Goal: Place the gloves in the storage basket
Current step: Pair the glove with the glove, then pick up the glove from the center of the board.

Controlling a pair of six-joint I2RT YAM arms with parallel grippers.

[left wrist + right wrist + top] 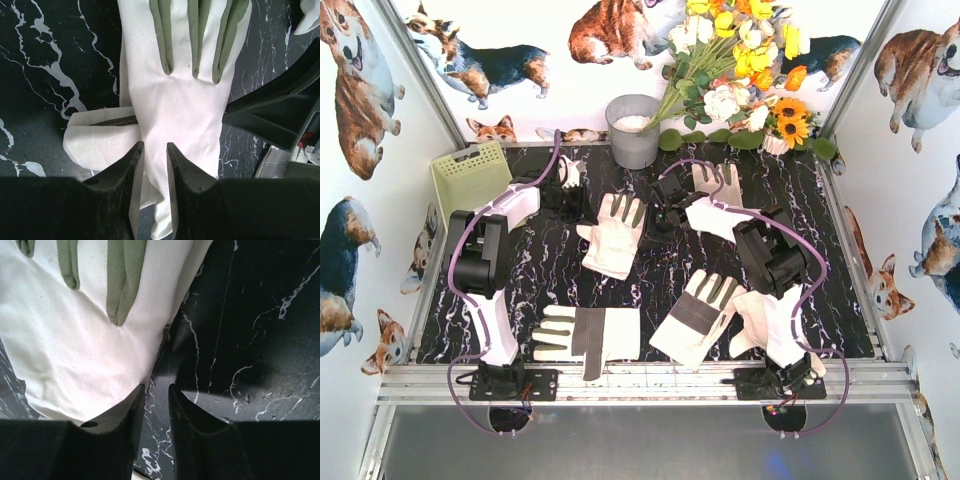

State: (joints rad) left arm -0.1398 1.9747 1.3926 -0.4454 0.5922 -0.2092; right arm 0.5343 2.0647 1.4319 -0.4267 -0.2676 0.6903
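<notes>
Nearest the lens in the left wrist view, the left gripper (155, 150) is seen with its jaws a narrow slit apart over the thumb side of the middle glove (180, 100). White cloth shows in the slit, but whether it is truly pinched cannot be told. That glove is laid flat on the marble tabletop (520, 290), patched fingers pointed away, near the storage basket (470, 178), which is set in the far left corner and in which no glove is seen. The right gripper (156, 390) is held low at the edge of the middle glove (75, 340). Its jaws are likewise nearly together, bare marble shows between them, and nothing is gripped, though one tip lies at the cloth's border. Elsewhere a far-right glove (715, 185), a near-left glove (585, 338), a near-centre glove (698, 315) and a glove by the right arm's base (755, 318) are spread out. The step in hand is judged to be a first pick, with the task barely begun. A firm pinch on the glove's side edges is called for next, then a lift and a short carry over the basket's open top. The grey bucket (635, 150) and the flowers (740, 60) behind it are best kept clear of.
</notes>
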